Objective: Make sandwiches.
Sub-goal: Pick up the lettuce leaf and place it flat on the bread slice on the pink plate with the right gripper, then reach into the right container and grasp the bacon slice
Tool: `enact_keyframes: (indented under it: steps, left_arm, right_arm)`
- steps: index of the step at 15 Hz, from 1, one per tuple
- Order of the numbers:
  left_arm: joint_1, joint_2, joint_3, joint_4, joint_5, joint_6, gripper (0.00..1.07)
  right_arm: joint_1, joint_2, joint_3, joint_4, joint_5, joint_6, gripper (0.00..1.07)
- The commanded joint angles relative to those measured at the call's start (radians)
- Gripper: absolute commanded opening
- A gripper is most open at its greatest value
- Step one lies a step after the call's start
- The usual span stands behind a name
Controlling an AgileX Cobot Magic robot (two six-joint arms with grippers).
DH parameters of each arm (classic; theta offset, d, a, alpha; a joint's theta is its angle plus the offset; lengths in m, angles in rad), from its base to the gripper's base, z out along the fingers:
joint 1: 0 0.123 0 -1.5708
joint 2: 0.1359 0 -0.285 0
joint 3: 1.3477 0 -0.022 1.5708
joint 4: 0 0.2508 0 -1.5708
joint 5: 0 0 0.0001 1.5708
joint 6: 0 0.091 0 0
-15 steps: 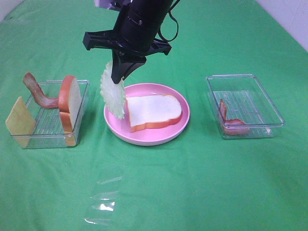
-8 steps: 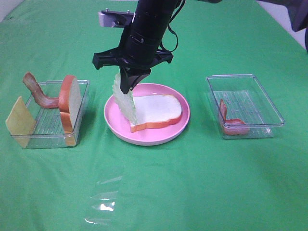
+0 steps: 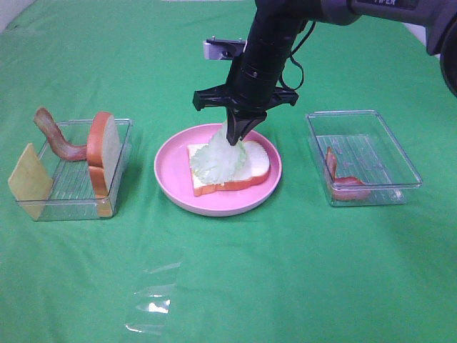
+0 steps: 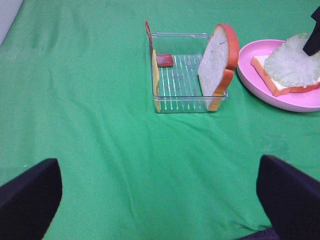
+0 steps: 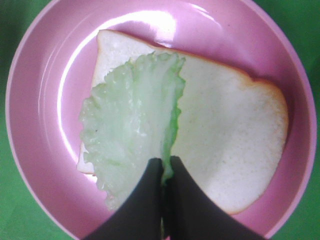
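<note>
A white bread slice [image 3: 253, 163] with orange-brown crust lies on the round pink plate [image 3: 171, 168]. My right gripper [image 3: 238, 138] is shut on a pale green lettuce leaf [image 3: 218, 160] and holds it down on the slice; the right wrist view shows the leaf [image 5: 132, 132] draped over the bread [image 5: 225, 145], pinched between the fingers [image 5: 145, 200]. The left tray [image 3: 71, 187] holds an upright bread slice [image 3: 103, 151], a bacon strip [image 3: 53, 132] and a yellow cheese square [image 3: 28, 182]. My left gripper [image 4: 160, 200] is open, high over bare cloth, away from the tray [image 4: 187, 82].
A clear tray [image 3: 364, 153] at the right holds one bacon strip [image 3: 343, 182]. A clear plastic sheet [image 3: 153, 296] lies on the green cloth near the front. The right arm [image 3: 275, 43] reaches in from the back right over the plate.
My right gripper has carried the lettuce to the right, from the plate's left rim to over the bread, and lowered it so the leaf lies on the slice.
</note>
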Motion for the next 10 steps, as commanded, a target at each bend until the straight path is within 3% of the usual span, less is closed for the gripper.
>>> enact_keyframes:
  steps: [1, 2, 4, 6, 7, 10]
  left_arm:
    - [-0.001, -0.005, -0.001, -0.006, -0.005, 0.001, 0.98]
    - [-0.001, -0.005, -0.001, -0.006, -0.005, 0.001, 0.98]
    - [-0.001, -0.005, -0.001, -0.006, -0.005, 0.001, 0.98]
    - [-0.001, -0.005, -0.001, -0.006, -0.005, 0.001, 0.98]
    - [-0.001, -0.005, -0.001, -0.006, -0.005, 0.001, 0.98]
    - [-0.001, -0.005, -0.001, -0.006, -0.005, 0.001, 0.98]
  right_arm:
    - [0.002, 0.002, -0.001, 0.007, 0.012, 0.006, 0.00]
    - [0.002, 0.002, -0.001, 0.001, 0.009, 0.006, 0.00]
    - [0.002, 0.002, -0.001, -0.065, 0.012, 0.006, 0.56]
    - [0.002, -0.009, -0.002, -0.080, 0.023, -0.001, 0.91]
    - [0.002, -0.026, -0.002, -0.080, 0.028, -0.017, 0.99]
    - [0.002, -0.129, -0.016, -0.128, 0.049, -0.017, 0.99]
